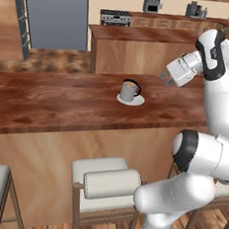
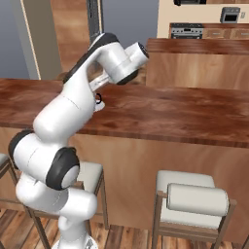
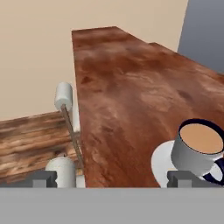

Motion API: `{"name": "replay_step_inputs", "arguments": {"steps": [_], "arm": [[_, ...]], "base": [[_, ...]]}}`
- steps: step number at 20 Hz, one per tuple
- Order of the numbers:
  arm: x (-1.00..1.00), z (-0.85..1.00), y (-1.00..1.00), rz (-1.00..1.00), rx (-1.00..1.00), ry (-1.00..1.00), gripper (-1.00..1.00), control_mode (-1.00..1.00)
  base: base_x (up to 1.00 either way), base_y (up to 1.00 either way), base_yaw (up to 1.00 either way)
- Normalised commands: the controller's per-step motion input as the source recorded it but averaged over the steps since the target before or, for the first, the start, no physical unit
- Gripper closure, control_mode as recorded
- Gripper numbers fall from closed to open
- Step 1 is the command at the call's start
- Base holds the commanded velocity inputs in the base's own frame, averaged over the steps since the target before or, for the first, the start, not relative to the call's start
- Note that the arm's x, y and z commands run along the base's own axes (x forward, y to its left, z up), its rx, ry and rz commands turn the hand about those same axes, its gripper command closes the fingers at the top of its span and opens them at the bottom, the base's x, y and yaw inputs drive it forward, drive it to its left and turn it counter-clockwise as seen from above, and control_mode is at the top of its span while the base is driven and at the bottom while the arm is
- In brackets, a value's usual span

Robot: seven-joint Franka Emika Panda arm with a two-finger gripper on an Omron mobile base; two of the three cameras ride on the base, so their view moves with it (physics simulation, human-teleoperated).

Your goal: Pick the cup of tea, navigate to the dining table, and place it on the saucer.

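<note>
The cup of tea, a grey mug with a dark rim and light-brown liquid, stands upright on the white saucer on the reddish-brown dining table. My gripper hovers above the tabletop to the right of the cup, apart from it. In the hand view the cup sits on the saucer at the lower right, beside my right fingertip. The gripper is open with nothing between its fingers. In the right base view my arm covers most of the cup; only its dark handle peeks out.
Padded stools stand along the table's near side, beside my base. A boxier wooden island lies behind the table, with a grey fridge and a back counter with appliances farther off.
</note>
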Motion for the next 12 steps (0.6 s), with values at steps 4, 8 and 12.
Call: {"name": "replay_step_inputs", "arguments": {"steps": [4,8,12], "arm": [[-0.59,-0.01,0.00,-0.35,-0.22,0.20,-1.00,-1.00],[-0.85,-0.01,0.00,-0.41,-0.19,0.14,-1.00,-1.00],[-0.86,0.00,-0.02,-0.42,-0.14,0.11,-1.00,-1.00]], "base": [[0.00,0.00,0.00],[0.00,0.00,0.00],[0.00,0.00,0.00]]}}
